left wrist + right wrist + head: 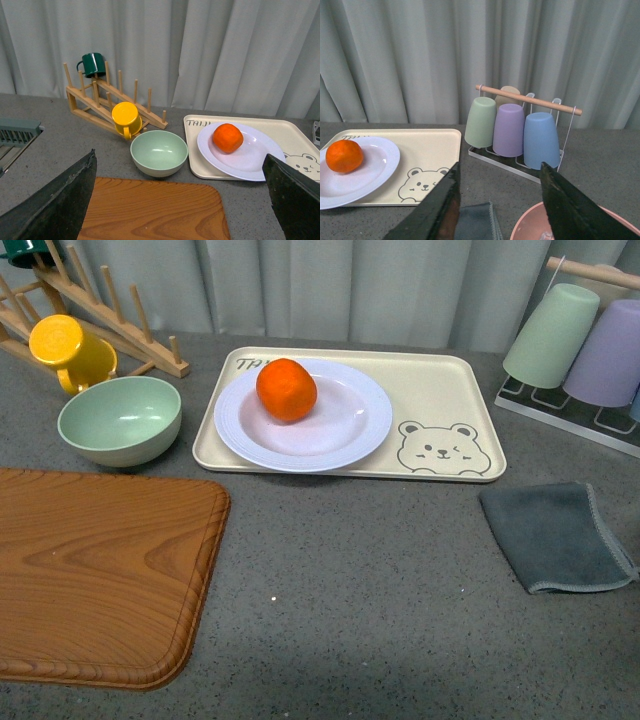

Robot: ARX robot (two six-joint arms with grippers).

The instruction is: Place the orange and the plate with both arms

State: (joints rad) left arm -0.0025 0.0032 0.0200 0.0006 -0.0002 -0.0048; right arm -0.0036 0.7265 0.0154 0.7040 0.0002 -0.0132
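Observation:
The orange (286, 389) lies in the white ridged plate (340, 440), which rests on the beige bear tray (450, 390) at the back middle of the grey table. Both show in the left wrist view, the orange (228, 137) on the plate (250, 162), and in the right wrist view, the orange (344, 156) on the plate (375, 165). My left gripper (182, 197) is open and empty, well short of the tray, over the wooden board. My right gripper (500, 200) is open and empty, over the grey cloth. Neither arm shows in the front view.
A pale green bowl (120, 420) and a yellow mug (70, 350) on a wooden rack (120, 325) stand left of the tray. A wooden board (100, 570) lies front left. A grey cloth (555, 535) lies right. A cup rack (585, 350) stands back right. A pink bowl (530, 230) sits below my right gripper.

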